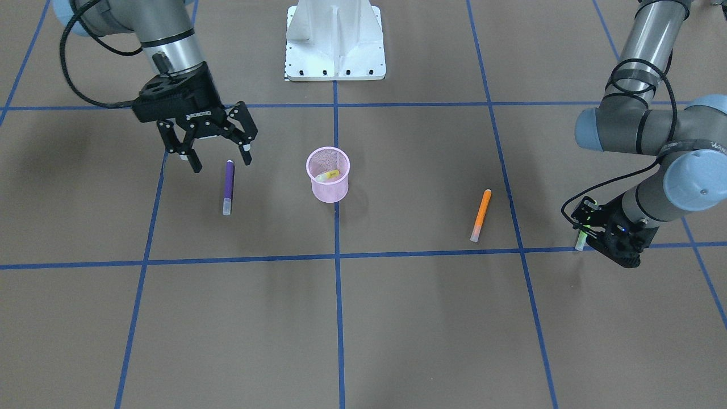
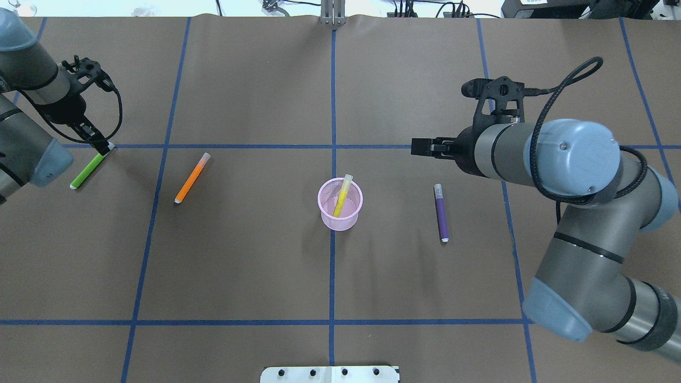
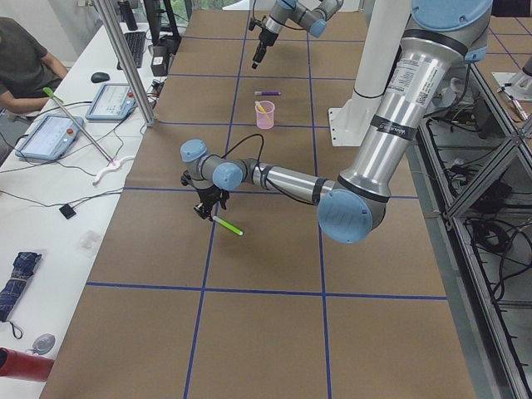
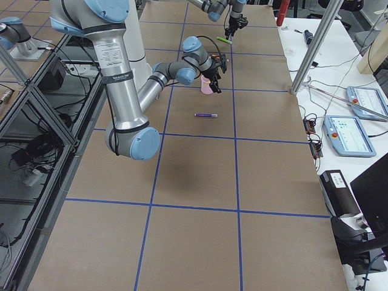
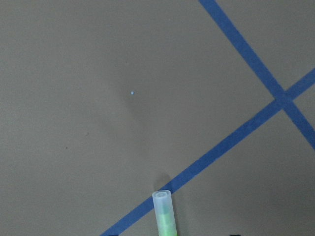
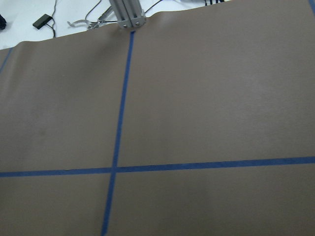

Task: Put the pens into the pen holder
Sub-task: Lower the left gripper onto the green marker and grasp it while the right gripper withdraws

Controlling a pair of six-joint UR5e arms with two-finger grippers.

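The pink mesh pen holder stands upright at the table's middle, with a yellow pen leaning inside it. The purple pen lies flat to the holder's side. My right gripper is open and empty, hovering just beyond the purple pen's far end. The orange pen lies flat on the other side. My left gripper is open above one end of the green pen, which lies flat; its pale cap shows in the left wrist view.
The white robot base stands at the table's robot-side edge. Blue tape lines grid the brown table cover. A side bench with tablets and a seated person runs along the far edge.
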